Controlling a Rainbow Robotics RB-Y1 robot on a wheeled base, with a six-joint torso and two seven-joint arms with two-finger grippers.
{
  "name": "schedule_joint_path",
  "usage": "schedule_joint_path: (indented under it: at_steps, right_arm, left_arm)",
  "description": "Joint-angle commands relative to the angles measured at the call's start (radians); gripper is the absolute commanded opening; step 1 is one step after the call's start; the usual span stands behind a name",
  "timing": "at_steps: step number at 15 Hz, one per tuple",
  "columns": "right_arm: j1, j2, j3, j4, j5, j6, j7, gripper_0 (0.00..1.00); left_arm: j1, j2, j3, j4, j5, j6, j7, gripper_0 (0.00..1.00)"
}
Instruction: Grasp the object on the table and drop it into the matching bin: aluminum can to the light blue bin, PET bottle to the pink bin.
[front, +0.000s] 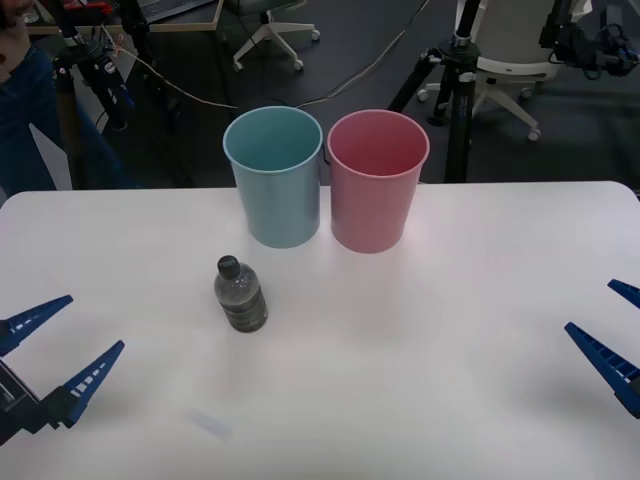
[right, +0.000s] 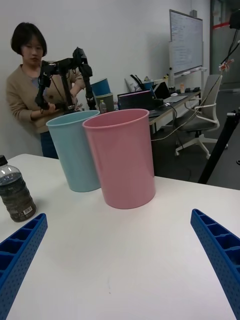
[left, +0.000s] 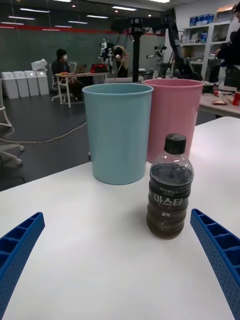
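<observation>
Step in hand: we judge this as the reach for the PET bottle (front: 240, 295); nothing is gripped yet.
Bottle position: it stands upright on the table (front: 420, 380), in front of the light blue bin (front: 274, 175) and apart from it, on the robot's left half of the table.
Bins: the pink bin (front: 377, 180) stands just beside the light blue one on its right, at the far edge of the table, both upright and open-topped.
Which arm: we would use the left gripper (front: 62, 338), since it is much nearer the bottle than the right.
How to grasp well: in the left wrist view the bottle (left: 169, 189) sits off toward 1 finger rather than centred, so we would shift sideways first, then advance until the body lies between both fingers.
Where to close: on the dark lower band, not the black cap, so the bottle stays upright and does not tip.
What to watch: a finger nudging the bottle before closing could topple it toward the light blue bin.
Target after the grasp: the pink bin, past the light blue one.
Left gripper state: fingers spread wide, holding and touching nothing.
Right gripper (front: 612, 330) state: also spread wide and empty, raised over the table's right edge, well apart from the bottle.
</observation>
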Motion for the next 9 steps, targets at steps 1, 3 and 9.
schedule_joint_path:
  at_steps: [1, 3, 9]
  right_arm:
    - [0.000, 0.000, 0.000, 0.000, 0.000, 0.000, 0.000, 1.00]
    - [0.000, 0.000, 0.000, 0.000, 0.000, 0.000, 0.000, 1.00]
    - [0.000, 0.000, 0.000, 0.000, 0.000, 0.000, 0.000, 1.00]
  left_arm:
    - [-0.014, 0.006, -0.079, 0.027, 0.009, 0.006, -0.040, 1.00]
    - [-0.016, 0.017, -0.134, 0.046, 0.020, 0.010, -0.097, 1.00]
    - [-0.025, 0.026, -0.187, 0.086, 0.036, 0.012, -0.108, 1.00]
